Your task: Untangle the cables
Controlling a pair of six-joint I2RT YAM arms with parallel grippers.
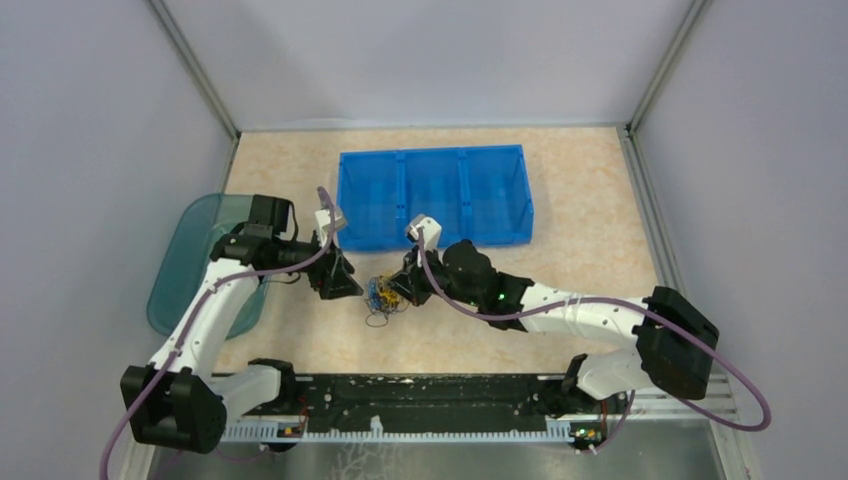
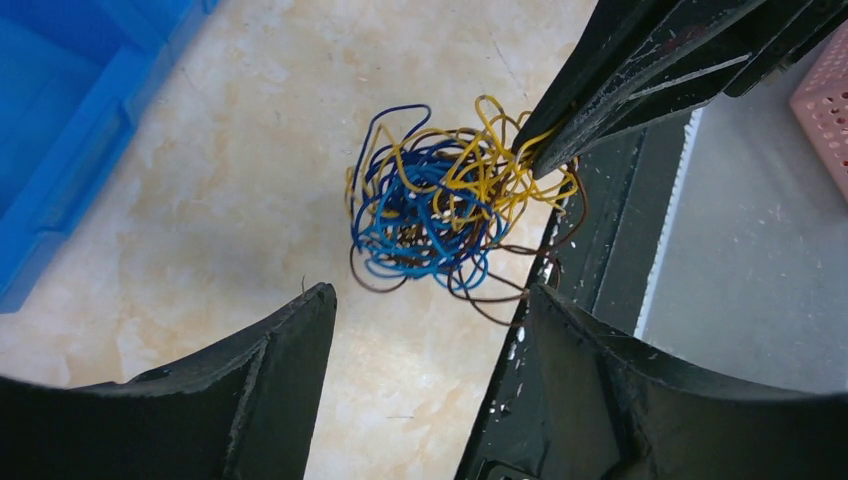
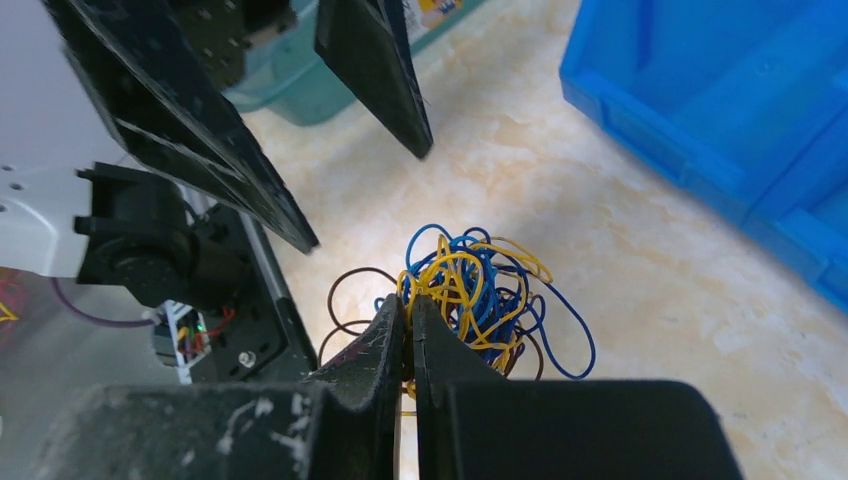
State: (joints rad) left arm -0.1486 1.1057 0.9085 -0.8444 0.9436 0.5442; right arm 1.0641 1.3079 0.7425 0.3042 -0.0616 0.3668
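The cables (image 1: 383, 294) are bunched in 1 tangle of blue, yellow and dark brown strands near the middle of the table (image 1: 570, 265), between the 2 arms. I cannot tell whether the bunch rests on the table or hangs just above it. A few brown loops spill out of its near side.

The right end effector (image 1: 402, 290) is pinched narrow, its 2 fingers pressed together on yellow strands at the edge of the tangle; the right wrist view shows the strands caught between the tips (image 3: 408, 308), and the left wrist view shows the same black tip (image 2: 540, 158) reaching into the yellow wires from the upper right.

The left end effector (image 1: 345, 284) is spread wide and holds nothing. Its fingers (image 2: 300, 330) stand on either side of open space just beside the tangle, without touching it.

Behind the tangle lies a blue bin (image 1: 435, 195) with 3 compartments, apart from the cables. A teal tray (image 1: 180, 270) sits at the left edge of the table, partly hidden by the left arm. A black rail (image 1: 430, 395) runs along the near edge. A pink grid (image 2: 825, 95) shows at the corner of the left wrist view.
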